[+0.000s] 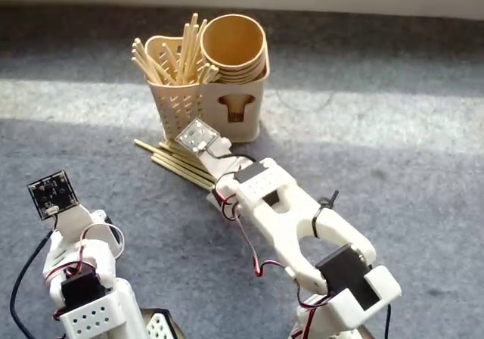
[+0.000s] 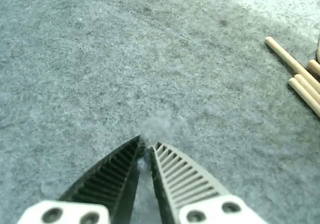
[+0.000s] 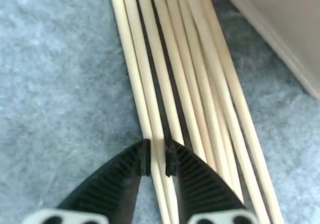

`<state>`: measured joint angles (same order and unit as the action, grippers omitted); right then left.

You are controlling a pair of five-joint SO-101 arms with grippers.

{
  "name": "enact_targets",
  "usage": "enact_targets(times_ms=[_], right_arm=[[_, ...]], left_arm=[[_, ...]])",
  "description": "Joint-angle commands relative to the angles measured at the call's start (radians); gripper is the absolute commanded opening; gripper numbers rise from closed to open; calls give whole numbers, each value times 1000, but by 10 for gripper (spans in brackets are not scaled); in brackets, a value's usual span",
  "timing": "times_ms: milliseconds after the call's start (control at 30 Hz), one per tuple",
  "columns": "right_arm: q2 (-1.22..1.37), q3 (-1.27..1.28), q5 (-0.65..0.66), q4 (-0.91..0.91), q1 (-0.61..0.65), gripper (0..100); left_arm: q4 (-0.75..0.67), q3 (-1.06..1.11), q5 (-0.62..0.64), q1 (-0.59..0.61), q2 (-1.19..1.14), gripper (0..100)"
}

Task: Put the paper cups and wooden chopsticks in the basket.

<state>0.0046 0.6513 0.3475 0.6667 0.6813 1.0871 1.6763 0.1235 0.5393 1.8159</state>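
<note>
Left arm (image 1: 79,267) tucked back, left tool (image 2: 146,151) closed tip to tip, right arm (image 1: 291,218) stretched forward, right tool (image 3: 157,159) pinching two chopsticks (image 3: 152,133)

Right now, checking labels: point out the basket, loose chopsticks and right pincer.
basket (image 1: 234,131), high view, front wall.
loose chopsticks (image 3: 220,89), right wrist view, mid shafts.
right pincer (image 3: 157,159), right wrist view, between fingertips.

A cream plastic basket (image 1: 179,117) with slatted walls stands upright on the grey worktop (image 1: 393,127), a cut-out handle in its near wall. A nested stack of tan paper cups (image 1: 233,45) sits mouth-up at one end of it. Beside the cups a sheaf of wooden chopsticks (image 1: 175,57) leans, ends fanned above the rim. More loose chopsticks (image 1: 171,160) lie flat, side by side, at the basket's foot. Two of these pass between the close-set tips of the right end effector (image 3: 157,159).
</note>
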Motion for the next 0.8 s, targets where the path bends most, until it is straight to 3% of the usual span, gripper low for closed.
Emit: enact_targets(times_ms=[0,567,767], right_arm=[[-1,-22,12,59,48,45],[4,-16,34,90,71,39],[-13,-50,91,202,87,5]], left_arm=[[2,19,-11,18,8,7],[2,19,-11,18,8,7],[2,19,-11,18,8,7]])
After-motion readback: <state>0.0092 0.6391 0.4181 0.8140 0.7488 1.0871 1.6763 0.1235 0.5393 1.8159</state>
